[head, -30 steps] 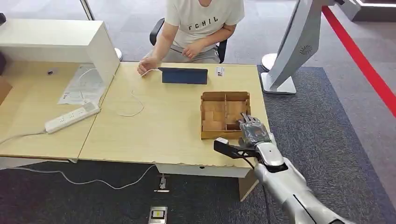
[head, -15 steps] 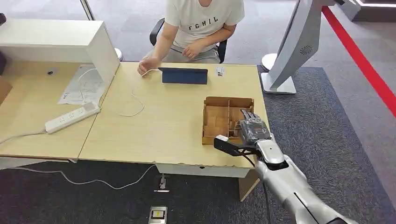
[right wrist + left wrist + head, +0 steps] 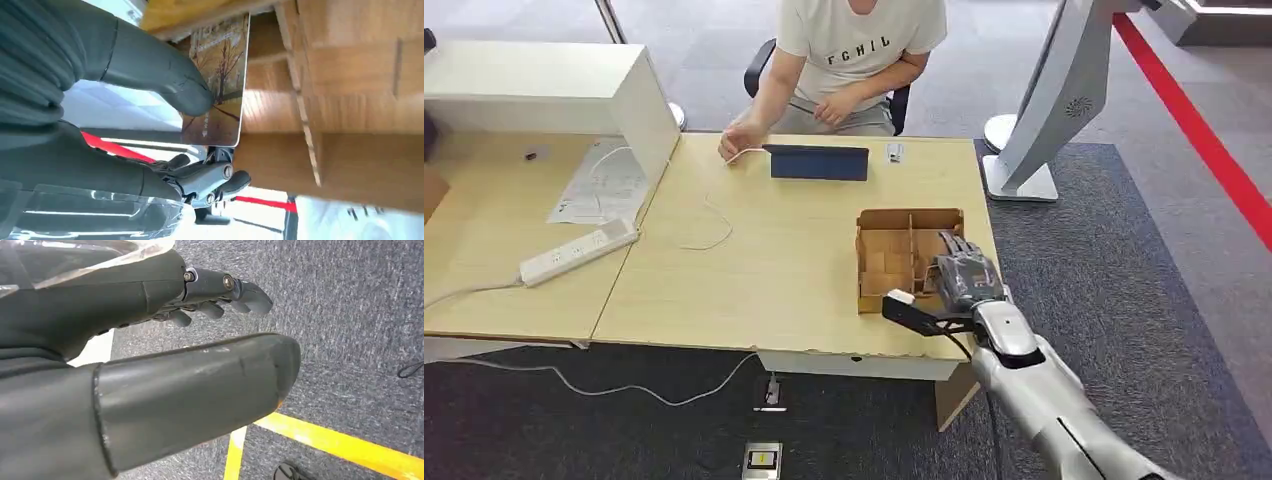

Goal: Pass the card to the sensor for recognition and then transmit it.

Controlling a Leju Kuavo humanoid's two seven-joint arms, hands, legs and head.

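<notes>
The right hand (image 3: pixel 965 278) is in the divided cardboard box (image 3: pixel 894 258) at the counter's (image 3: pixel 774 270) right front corner. Its thumb (image 3: pixel 165 82) presses a picture-printed card (image 3: pixel 220 80), pinching it against the fingers behind; the card stands on edge in a box compartment. The current step is judged to be card pickup. Next, lift the card clear of the dividers and carry it to the sensor, which cannot be identified with certainty. The left hand (image 3: pixel 150 355) hangs over carpet, fingers apart, holding nothing.
</notes>
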